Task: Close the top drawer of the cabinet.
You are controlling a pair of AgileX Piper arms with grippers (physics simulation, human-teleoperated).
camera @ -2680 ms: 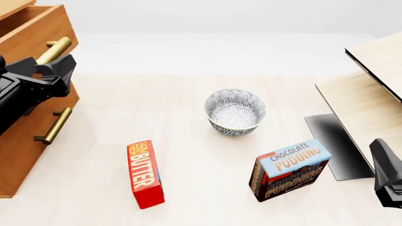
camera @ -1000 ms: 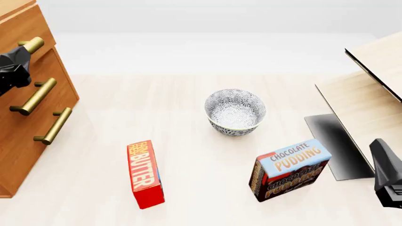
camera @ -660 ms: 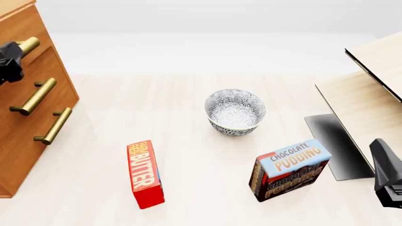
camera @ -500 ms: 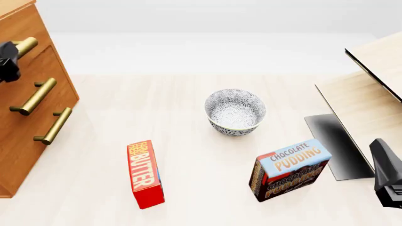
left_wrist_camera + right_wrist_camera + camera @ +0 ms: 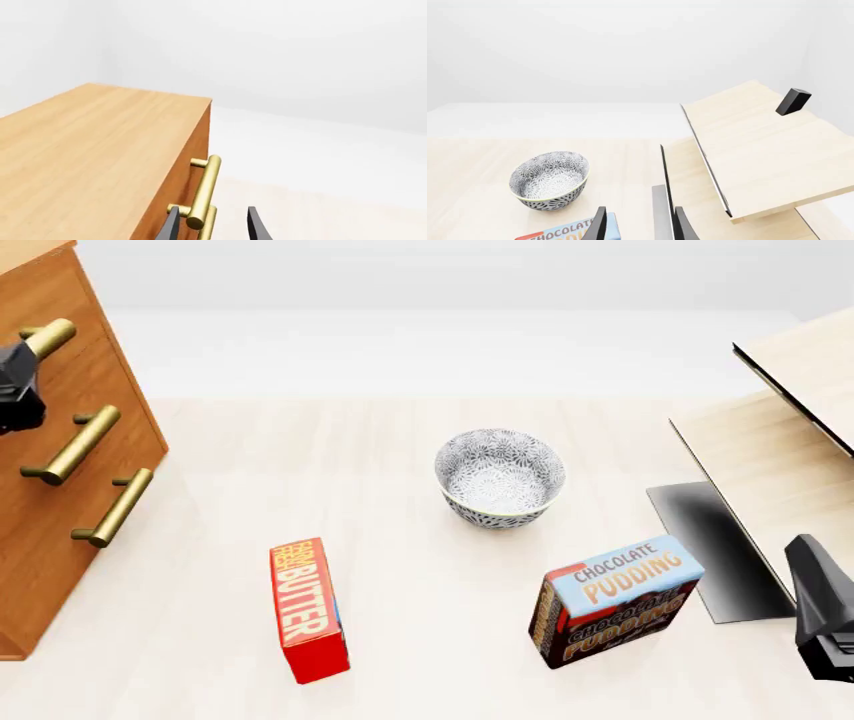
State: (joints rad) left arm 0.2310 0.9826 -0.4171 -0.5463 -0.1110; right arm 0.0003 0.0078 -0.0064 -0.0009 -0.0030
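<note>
The cabinet [image 5: 54, 560] stands at the table's left edge, three brass handles on its front. Its top drawer [image 5: 70, 298] sits flush with the two drawer fronts below, and its brass handle [image 5: 48, 338] sticks out. My left gripper [image 5: 14, 385] hovers just in front of that handle, mostly cut off by the front view's left edge. In the left wrist view its fingers [image 5: 172, 226] are apart and open around nothing, with the top handle [image 5: 204, 192] just ahead of them. My right gripper [image 5: 827, 620] rests open at the near right, holding nothing.
A patterned bowl [image 5: 498, 477] sits mid-table, with a red butter box [image 5: 307, 610] nearer and left of it. A chocolate pudding box [image 5: 617, 600] stands near the right gripper. A pale wood structure [image 5: 787, 430] with a black edge fills the right side.
The top drawer, pulled out 2.7 s ago, now sits flush in the cabinet. My left gripper has drawn back to the left, off the handle. The right arm has not moved.
</note>
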